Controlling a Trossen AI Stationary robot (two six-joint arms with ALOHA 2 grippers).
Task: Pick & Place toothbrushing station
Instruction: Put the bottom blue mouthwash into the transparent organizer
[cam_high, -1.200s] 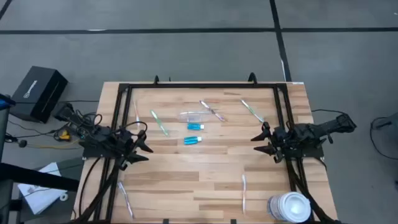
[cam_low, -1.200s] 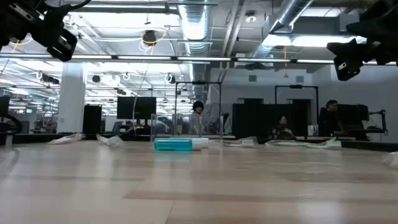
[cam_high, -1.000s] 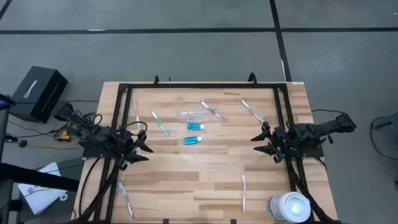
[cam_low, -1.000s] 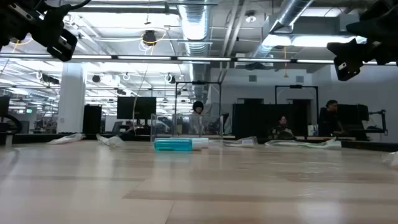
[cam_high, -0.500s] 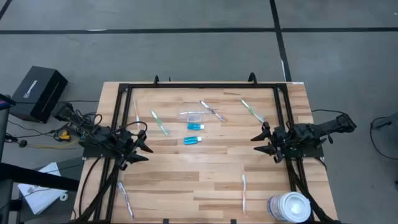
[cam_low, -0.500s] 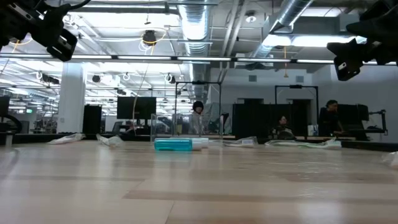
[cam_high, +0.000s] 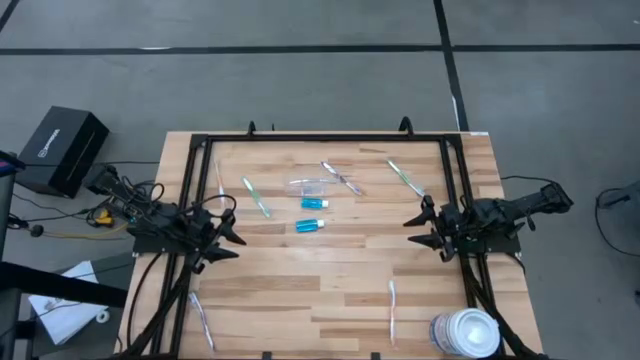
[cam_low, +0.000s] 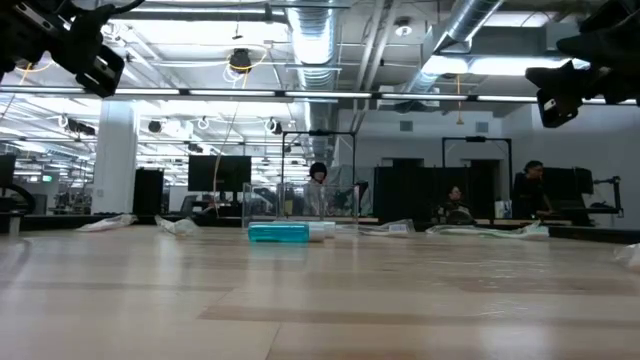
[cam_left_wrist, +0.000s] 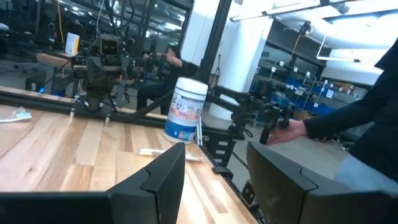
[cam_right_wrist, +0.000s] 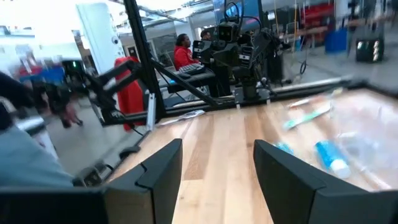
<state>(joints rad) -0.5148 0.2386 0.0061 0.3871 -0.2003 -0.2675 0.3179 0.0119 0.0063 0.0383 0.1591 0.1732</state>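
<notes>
A small clear plastic container (cam_high: 312, 187) lies on the wooden table at the far middle. Two blue-teal toothpaste tubes (cam_high: 314, 204) (cam_high: 310, 226) lie just nearer; one shows in the low view (cam_low: 278, 233). Thin pale toothbrushes lie scattered: green ones (cam_high: 256, 197) (cam_high: 405, 178), a pink one (cam_high: 341, 178), white ones (cam_high: 219, 180) (cam_high: 392, 310) (cam_high: 201, 318). My left gripper (cam_high: 232, 240) is open and empty above the table's left side. My right gripper (cam_high: 414, 222) is open and empty above the right side.
A large white round tub (cam_high: 465, 333) stands at the near right corner; it also shows in the left wrist view (cam_left_wrist: 185, 109). A black frame (cam_high: 325, 139) runs along the table's edges. A black box (cam_high: 62, 150) sits on the floor at the left. People show beyond the table.
</notes>
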